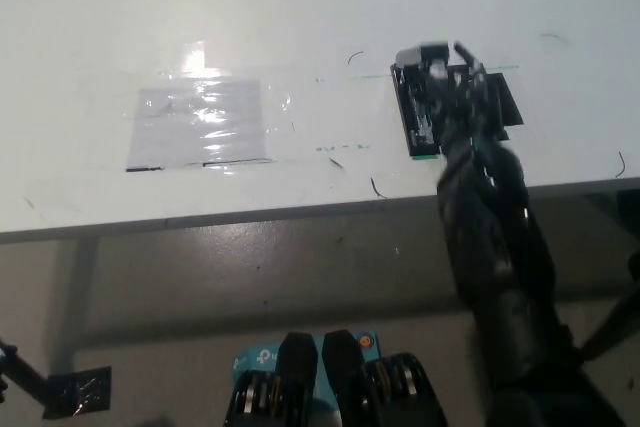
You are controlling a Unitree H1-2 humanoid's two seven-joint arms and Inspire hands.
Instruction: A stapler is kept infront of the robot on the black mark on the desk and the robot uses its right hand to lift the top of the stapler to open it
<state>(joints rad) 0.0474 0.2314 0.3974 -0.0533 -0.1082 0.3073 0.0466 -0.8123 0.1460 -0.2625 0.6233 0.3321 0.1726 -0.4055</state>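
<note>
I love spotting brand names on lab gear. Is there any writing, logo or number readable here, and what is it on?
Teal box at the bottom edge: a white round logo mark that reads 'tp'.
Stapler under the black right hand: no text visible.
White desk: only pen scribbles and a taped clear sheet, no words.
Nothing else carries text.

The white desk point(300, 37) lies bare and open to the left of the stapler point(420, 112) and beyond it. The black right hand point(470, 112) crowds the stapler's right side, seemingly touching it. Flat shiny tape point(195, 125) sits well left.
</note>
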